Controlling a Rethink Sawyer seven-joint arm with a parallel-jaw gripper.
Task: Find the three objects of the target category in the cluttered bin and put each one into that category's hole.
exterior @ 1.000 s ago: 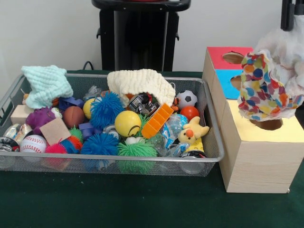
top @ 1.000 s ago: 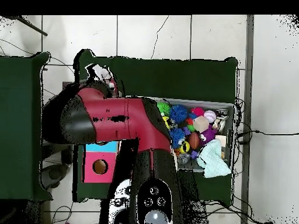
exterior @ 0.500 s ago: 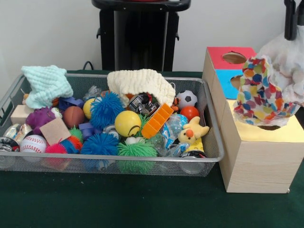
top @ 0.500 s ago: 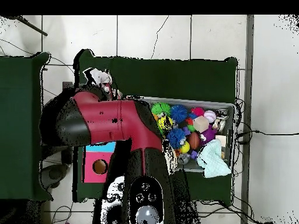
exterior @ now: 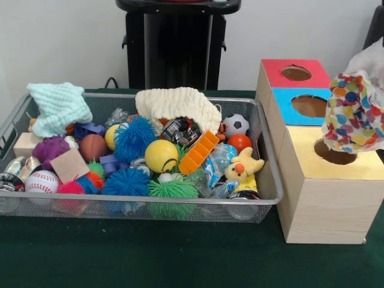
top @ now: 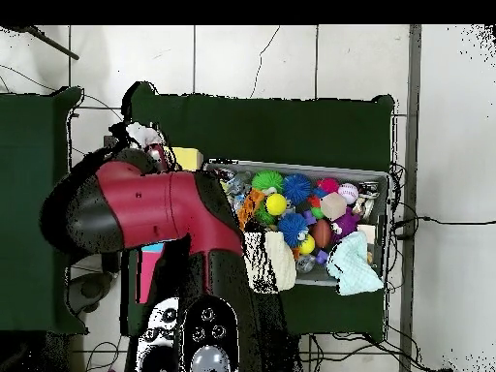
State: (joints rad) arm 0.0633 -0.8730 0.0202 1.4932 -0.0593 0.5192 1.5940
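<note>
Beside the yellow hole point(exterior: 336, 152), a spotted cloth point(exterior: 354, 114) is being carried rightward, off the opening it overhung earlier; the gripper is closed on the cloth, so insertion looks missed.

- The table point(exterior: 180, 258) had a dark green cover, and its near strip lay bare.
- A wire-mesh bin point(exterior: 267, 156) sat on it toward the left of the front view, heaped with toys and cloths.
- A wooden box point(exterior: 324, 210) stood on the cover just beside the bin's right wall, close to it or touching; which could not be told.
- The box top showed a red panel point(exterior: 273, 69), a blue panel point(exterior: 285, 111) and a yellow panel point(exterior: 306, 159), each with a hole.
- From above, the green cover point(top: 291, 121) spread beyond the bin point(top: 387, 208).
</note>
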